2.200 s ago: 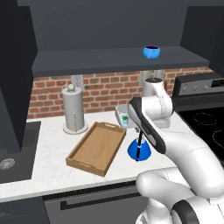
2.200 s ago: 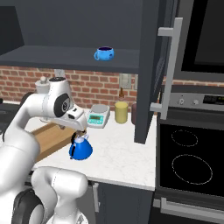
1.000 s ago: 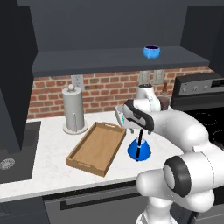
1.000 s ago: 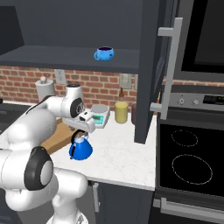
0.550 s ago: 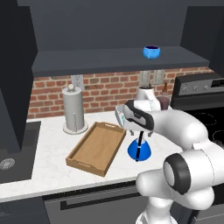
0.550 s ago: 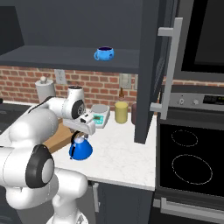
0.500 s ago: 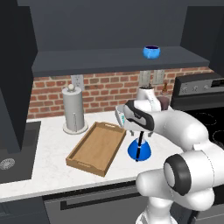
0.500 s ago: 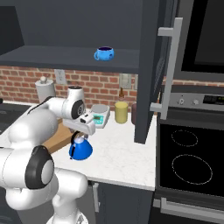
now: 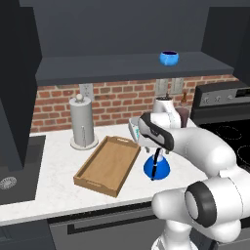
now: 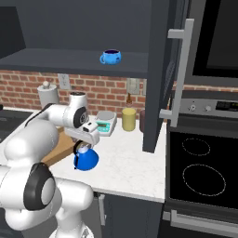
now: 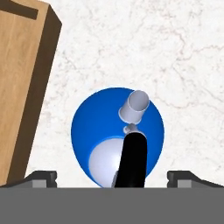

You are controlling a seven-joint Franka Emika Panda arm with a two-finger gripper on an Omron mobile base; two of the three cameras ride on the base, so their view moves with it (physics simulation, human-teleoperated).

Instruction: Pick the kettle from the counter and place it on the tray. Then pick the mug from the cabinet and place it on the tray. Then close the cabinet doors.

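Kettle (image 11: 117,135), right of tray (image 9: 108,165): rigid, probably light; take its thin black upright handle. Your gripper (image 11: 112,175) hangs wide open, empty.

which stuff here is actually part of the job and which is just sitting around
Job:
kettle on the counter
tray
mug in the cabinet
cabinet door
open gripper over the kettle

Just sitting around:
paper towel roll
kitchen scale
yellow jar
stove
sink
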